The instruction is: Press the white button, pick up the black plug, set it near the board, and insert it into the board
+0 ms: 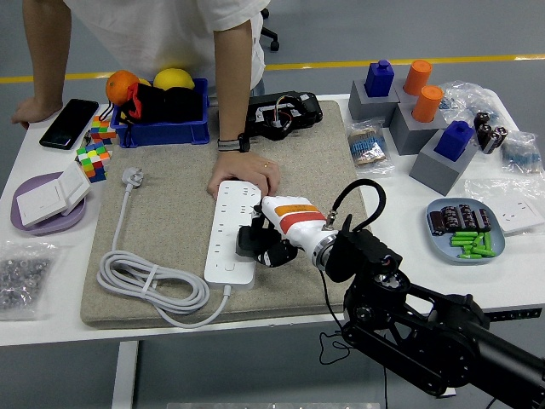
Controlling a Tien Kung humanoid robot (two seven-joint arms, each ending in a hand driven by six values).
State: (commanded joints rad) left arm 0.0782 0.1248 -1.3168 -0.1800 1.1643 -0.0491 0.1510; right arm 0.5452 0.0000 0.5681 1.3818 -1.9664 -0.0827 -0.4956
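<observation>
- The big white table holds everything, and a person stands at its far edge.
- A big tan felt mat lies on the middle of the table.
- The robot's black right arm comes in from the near right corner. The left arm does not show.
- The long white power board with rows of holes lies on the mat, running from far to near.
- The person's hand presses down on the far end of the board. The other hand rests at the far left corner of the table.
- The right hand, white with an orange stripe and black fingers, sits at the board's right side. Its fingers are curled tight around the small black plug.
- The plug sits at the board's right edge, about halfway along. You cannot tell if its pins are in the holes.
- A thick white cord curls in loops on the near left part of the mat. Its white plug end lies further back.
- A blue plastic bin stands at the far left, with an orange ball and a yellow ball in it.
- Grey blocks with blue and orange pegs stand at the far right corner.
- A round blue plate with small green sticks is near the right edge.
- A purple plate with a white switch box is near the left edge.
- A black phone lies at the far left corner.
</observation>
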